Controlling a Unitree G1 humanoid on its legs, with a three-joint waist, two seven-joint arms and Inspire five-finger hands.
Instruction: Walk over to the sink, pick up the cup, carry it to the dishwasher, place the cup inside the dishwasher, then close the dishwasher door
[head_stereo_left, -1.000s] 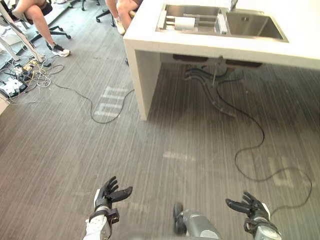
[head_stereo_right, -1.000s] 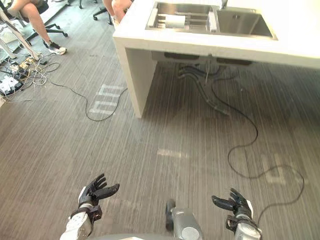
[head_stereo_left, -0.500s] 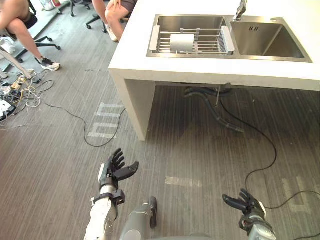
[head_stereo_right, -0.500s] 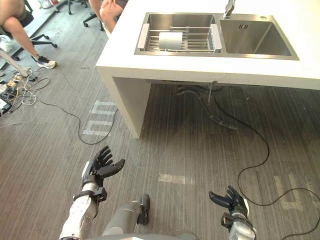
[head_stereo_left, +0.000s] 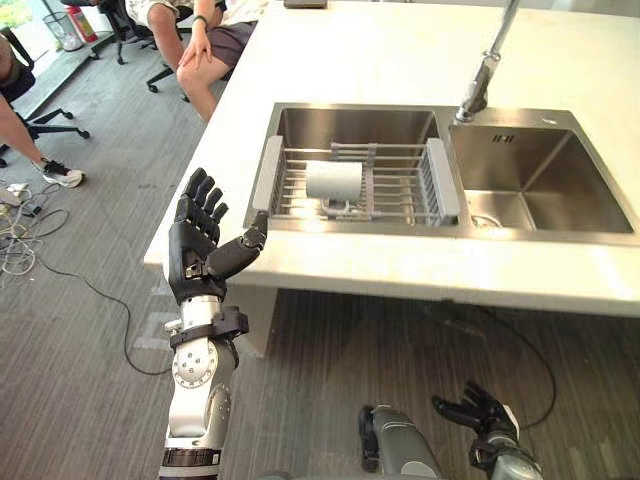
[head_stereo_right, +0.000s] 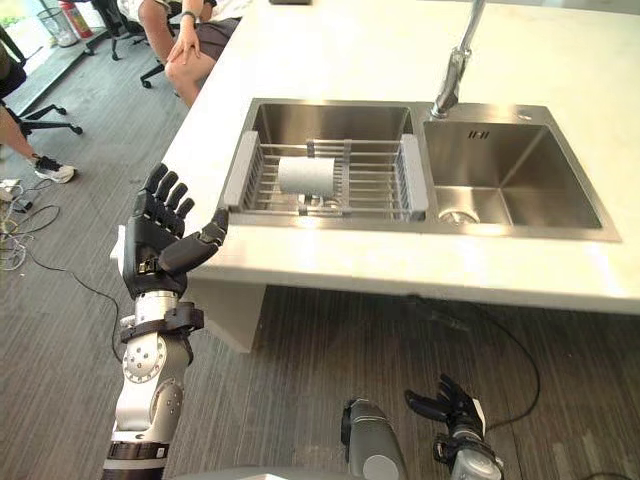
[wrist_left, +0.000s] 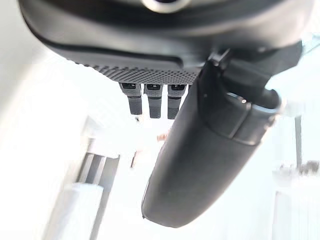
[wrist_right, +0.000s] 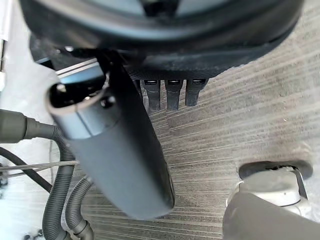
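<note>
Holding my left hand (head_stereo_left: 205, 240) spread-fingered, ready for the pale grey cylindrical cup (head_stereo_left: 333, 181) on the steel wire rack (head_stereo_left: 400, 195); right hand (head_stereo_left: 478, 412) low, fingers apart.

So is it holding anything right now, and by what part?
Nothing. The left hand is raised and open, the right hand hangs low and open. The cup lies on its side in the sink rack, untouched.

I see a pale grey cup (head_stereo_left: 333, 181), a silver steel sink (head_stereo_left: 350, 124), a cream-white counter (head_stereo_left: 380, 55), a grey floor (head_stereo_left: 80, 340) with fine streaks, and my left hand (head_stereo_left: 193, 245) in black
</note>
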